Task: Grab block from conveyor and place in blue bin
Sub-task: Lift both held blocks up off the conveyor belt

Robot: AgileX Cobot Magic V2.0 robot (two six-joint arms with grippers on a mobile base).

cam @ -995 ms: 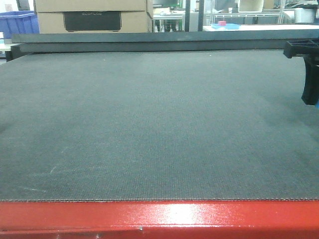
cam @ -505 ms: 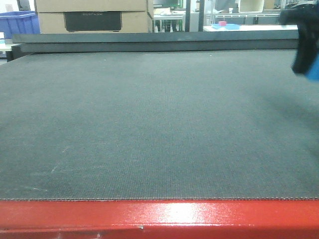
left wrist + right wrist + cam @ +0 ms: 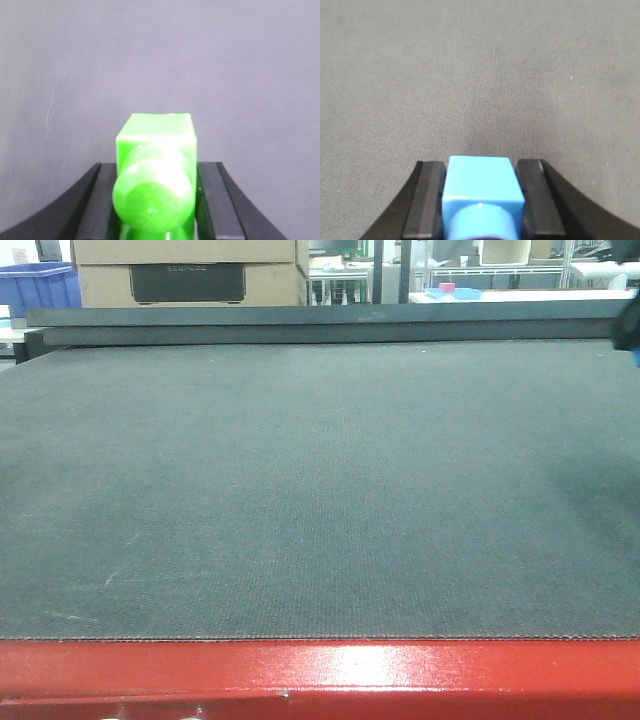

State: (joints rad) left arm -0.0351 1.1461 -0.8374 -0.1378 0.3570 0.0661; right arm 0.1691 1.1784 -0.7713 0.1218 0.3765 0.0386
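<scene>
The grey-green conveyor (image 3: 300, 490) fills the front view. The right gripper (image 3: 480, 167) pinches the block (image 3: 480, 182) above the belt; the left gripper (image 3: 157, 170) clamps a green block (image 3: 155, 132). A fingertip hold could slip short of the blue bin (image 3: 35, 285).

Blue block (image 3: 482, 182) sits bottom centre, clamped in the right gripper (image 3: 481, 167) above the conveyor (image 3: 300, 490), whose dark belt fills the frame, red edge below.

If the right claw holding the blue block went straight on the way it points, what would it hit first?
Probably the conveyor belt: the right gripper, its fingers shut on the block, faces bare grey fabric with nothing in between. How far off is unclear.
</scene>
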